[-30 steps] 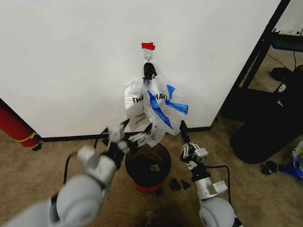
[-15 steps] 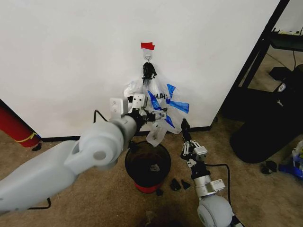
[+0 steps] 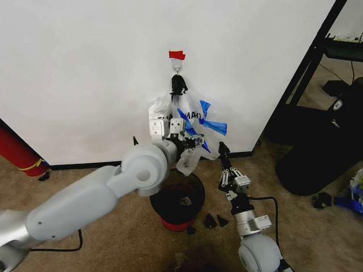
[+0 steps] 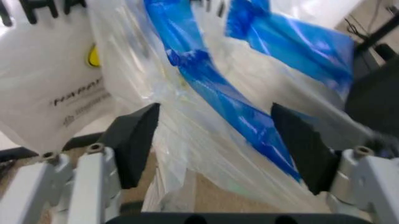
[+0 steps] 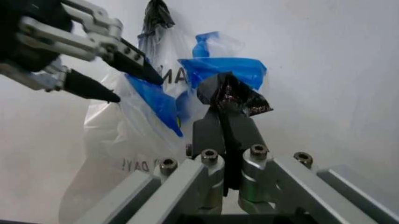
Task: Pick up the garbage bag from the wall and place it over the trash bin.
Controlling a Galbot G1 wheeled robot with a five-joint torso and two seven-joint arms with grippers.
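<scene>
Translucent plastic with blue strips, the garbage bag (image 3: 195,127) hung from the hook (image 3: 177,68) on the wall (image 3: 85,68), above the trash bin (image 3: 177,201). Left gripper (image 3: 190,141) was raised at the bag, fingers (image 4: 134,140) spread around its lower folds. Right gripper (image 3: 222,150) stood near, right of the bin, fingers pressed together on a black scrap (image 5: 234,98).

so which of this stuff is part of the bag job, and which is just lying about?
Job: garbage bag on the wall hook; trash bin below; left gripper, jaws open around the bag; right gripper, jaws shut on a black scrap.

Lying about: white lettered bag, big black object, black scraps on floor.
</scene>
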